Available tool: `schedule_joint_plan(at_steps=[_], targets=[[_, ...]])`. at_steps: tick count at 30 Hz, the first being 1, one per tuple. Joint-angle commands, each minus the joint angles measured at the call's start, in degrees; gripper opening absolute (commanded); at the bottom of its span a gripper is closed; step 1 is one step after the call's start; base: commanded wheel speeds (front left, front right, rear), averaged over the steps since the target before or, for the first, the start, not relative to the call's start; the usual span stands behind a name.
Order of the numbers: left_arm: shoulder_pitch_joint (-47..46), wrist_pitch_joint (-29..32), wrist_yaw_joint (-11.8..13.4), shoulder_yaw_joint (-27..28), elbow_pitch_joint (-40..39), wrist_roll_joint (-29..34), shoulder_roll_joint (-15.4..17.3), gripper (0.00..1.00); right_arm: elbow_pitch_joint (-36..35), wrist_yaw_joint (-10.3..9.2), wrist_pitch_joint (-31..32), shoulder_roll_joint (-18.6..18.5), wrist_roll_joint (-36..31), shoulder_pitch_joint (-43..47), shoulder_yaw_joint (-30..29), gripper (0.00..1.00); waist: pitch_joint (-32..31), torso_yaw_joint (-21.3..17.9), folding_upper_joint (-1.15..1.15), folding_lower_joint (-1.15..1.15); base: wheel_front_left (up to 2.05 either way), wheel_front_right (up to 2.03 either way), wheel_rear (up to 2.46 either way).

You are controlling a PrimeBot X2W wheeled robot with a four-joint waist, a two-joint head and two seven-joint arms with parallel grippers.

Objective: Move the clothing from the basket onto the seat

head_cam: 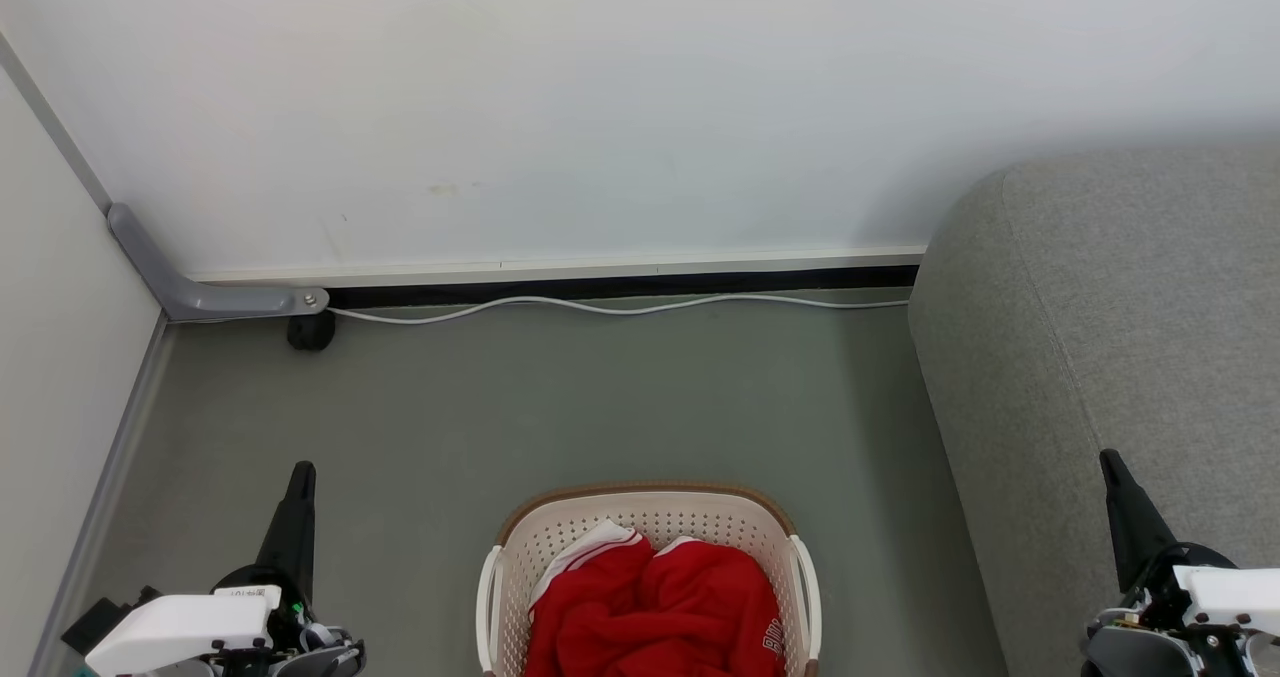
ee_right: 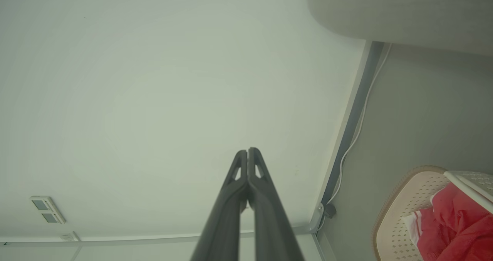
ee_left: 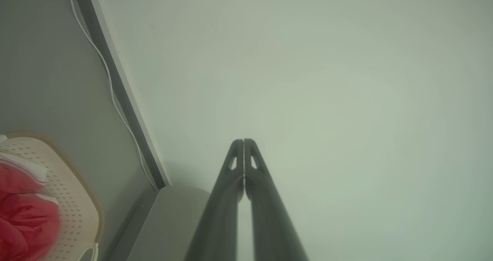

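Backdrop is a smooth pale wall (head_cam: 600, 107), and below it a flat grey-green floor (head_cam: 600, 397) with a matte finish. At the floor's right edge stands the seat (head_cam: 1150, 307), a big block of coarse grey weave with a rounded corner and a stitched seam running down it. The basket (head_cam: 655, 522) sits on the floor between my arms, near the seat's side but apart from it, and well out from the wall edge. It is an oval of stiff cream plastic, its walls pierced with rows of small holes, with a brown rim around the top and a white handle at each side. The clothing (head_cam: 660, 597) lies inside it, a crumpled bright-red heap with white striped trim at the far-left side and white lettering at the right. I judge it light, soft and limp, not slippery and in no way fragile. It will sag and trail from wherever I pinch it, and two pieces may rise tangled together. A raised fold at the crown of the heap looks the best hold, clear of the rim and the holes where cloth could catch. My left gripper (head_cam: 301, 477) hangs over the floor left of the basket, and my right gripper (head_cam: 1113, 462) shows against the seat's near side. Both pairs of long, dark, tapered jaws are pressed together on nothing. A thin white cable (head_cam: 600, 307) runs along the floor's wall edge.
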Motion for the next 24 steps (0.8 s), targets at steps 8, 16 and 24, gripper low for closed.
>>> schedule_joint_plan(at_steps=[8, 16, 24], targets=[[-3.32, 0.34, -0.48, 1.86, -1.65, -0.23, 0.95, 0.0, -1.79, 0.09, 0.43, -0.6, 0.67, -2.01, 0.98, 0.0, 0.0, 0.0, 0.0, 0.0, 0.0, 0.0, 0.0], [-3.32, 0.34, -0.48, 1.86, -1.65, -0.23, 0.95, 0.0, -1.79, 0.09, 0.43, -0.6, 0.67, -2.01, 0.98, 0.0, 0.0, 0.0, 0.0, 0.0, 0.0, 0.0, 0.0], [-3.32, 0.34, -0.48, 1.86, -1.65, -0.23, 0.95, 0.0, -1.79, 0.09, 0.43, -0.6, 0.67, -2.01, 0.98, 0.0, 0.0, 0.0, 0.0, 0.0, 0.0, 0.0, 0.0]])
